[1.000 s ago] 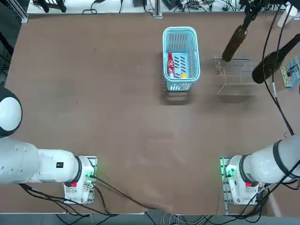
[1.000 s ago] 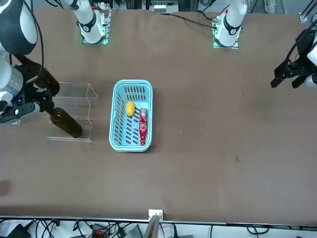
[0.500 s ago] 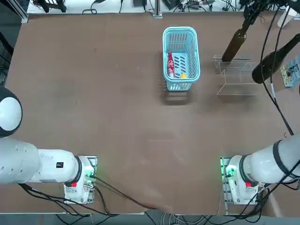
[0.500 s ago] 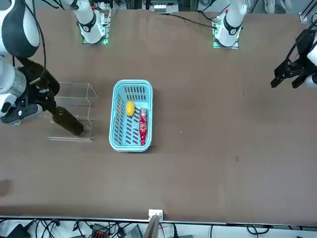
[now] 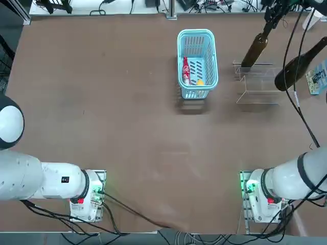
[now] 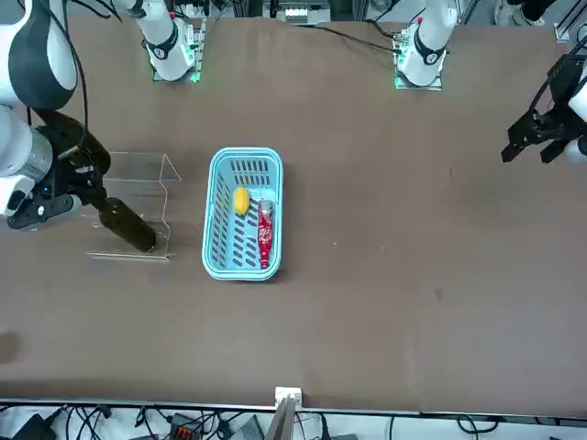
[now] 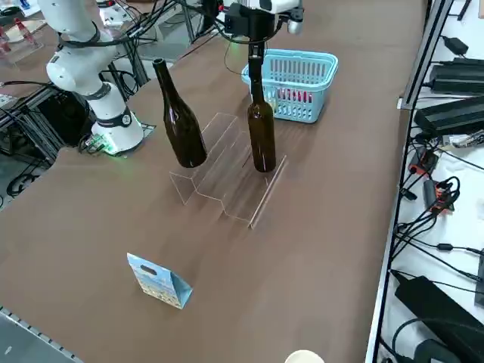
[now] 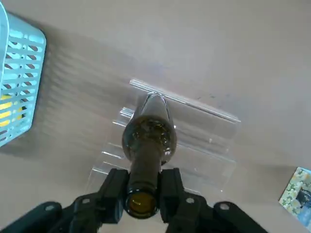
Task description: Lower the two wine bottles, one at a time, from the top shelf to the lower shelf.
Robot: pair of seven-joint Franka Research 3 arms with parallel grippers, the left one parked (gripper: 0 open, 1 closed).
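My right gripper [image 7: 255,32] [image 8: 143,190] is shut on the neck of one dark wine bottle [image 7: 262,136] [image 5: 254,51] [image 6: 128,227]. It holds the bottle upright, with the base down at the lower shelf [image 7: 246,189] of the clear acrylic stand [image 5: 258,92] [image 6: 138,174], on the end nearest the basket. I cannot tell whether the base touches the shelf. The other wine bottle [image 7: 180,121] [image 5: 296,66] stands free on the top shelf [image 7: 208,140], at the opposite end of the stand.
A light-blue basket [image 5: 197,35] [image 7: 318,57] sits close beside the stand, holding a small red-labelled bottle [image 5: 186,71] and a yellow object [image 6: 240,200]. A small blue printed paper bag [image 7: 159,281] stands on the stand's other side.
The gripper has lowered the held bottle a little and brought it more upright over the lower shelf. The other bottle has not moved.
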